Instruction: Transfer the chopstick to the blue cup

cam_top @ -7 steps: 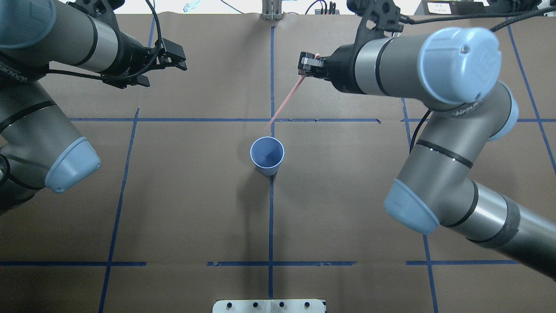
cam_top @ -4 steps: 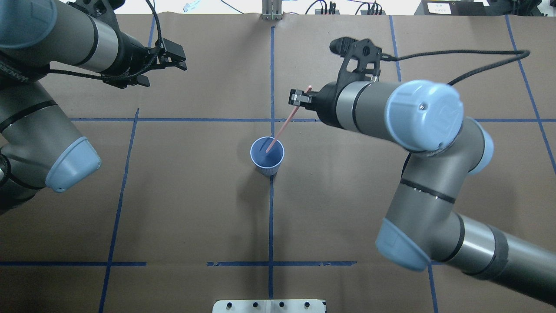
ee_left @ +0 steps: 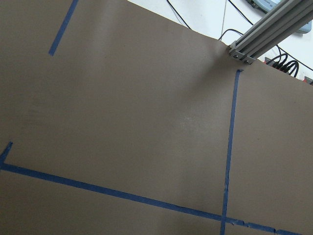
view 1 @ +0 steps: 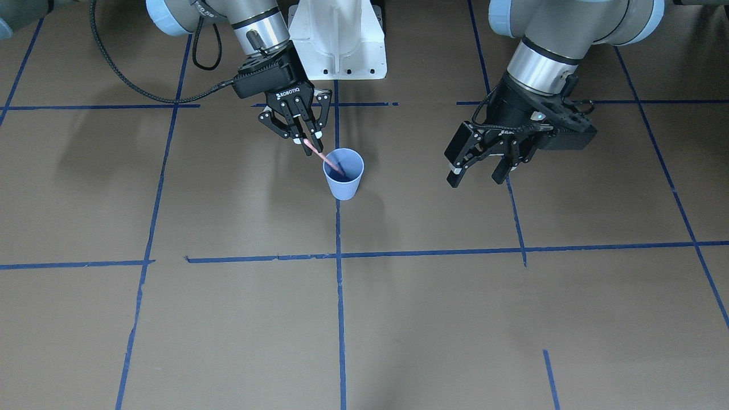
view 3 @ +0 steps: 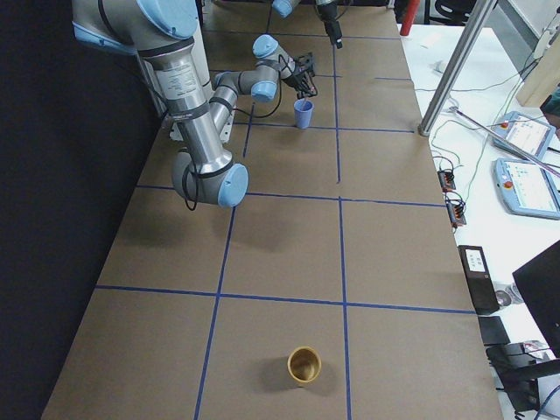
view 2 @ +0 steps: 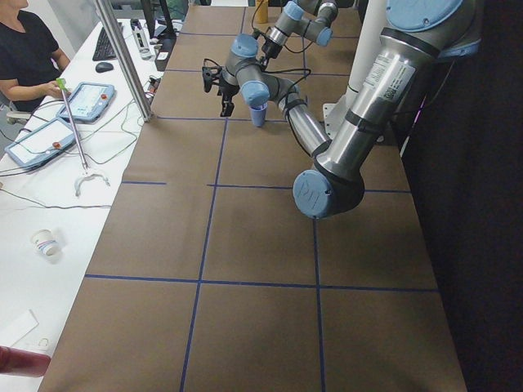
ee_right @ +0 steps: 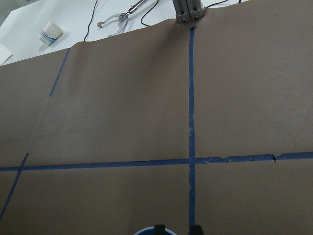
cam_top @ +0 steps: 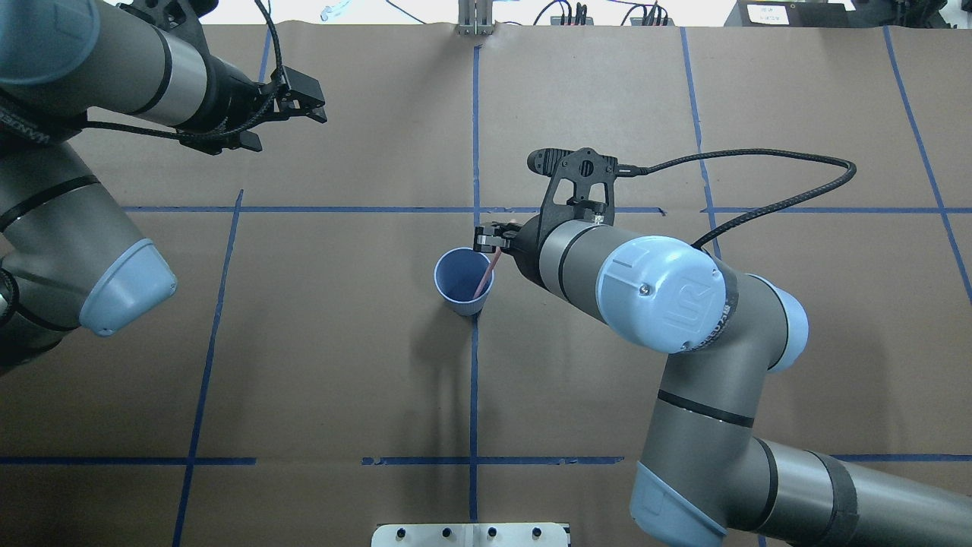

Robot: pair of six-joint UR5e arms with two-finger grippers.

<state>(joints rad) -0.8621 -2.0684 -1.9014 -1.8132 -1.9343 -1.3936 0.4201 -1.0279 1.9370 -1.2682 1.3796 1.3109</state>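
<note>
in the overhead view the right arm (cam_top: 653,292) covers most of its own jaws; only a dark tip shows beside the cup rim. the right wrist view is cut off at the bottom edge, giving two dark fingertips (ee_right: 159,229) and a sliver of blue rim between them, with no stick visible. the left wrist view shows mostly brown paper and blue tape, with a metal rail, cables and part of the white side table at the upper right. in both side views the cup is small and the stick too thin to make out.

from the front-facing view the right jaws are narrowed almost to touching and are just opening to let go of the upper end of the chopstick (view 1: 322,155). the left arm (view 1: 541,62) hangs well apart on the other side of the cup, its left jaws spread wide with nothing between them and touching nothing.

the blue cup (view 1: 344,185) stands upright on the tabletop (cam_top: 342,342), on a blue tape line (cam_top: 474,380). the chopstick leans with its lower end down inside the cup and its upper part rising past the rim on the robot's right side. whether its tip touches the cup's bottom cannot be told.

a tan cup (view 3: 304,365) stands upright far along the tabletop. a small white paper cup (view 2: 47,242) sits on the side table; its contents cannot be seen.
</note>
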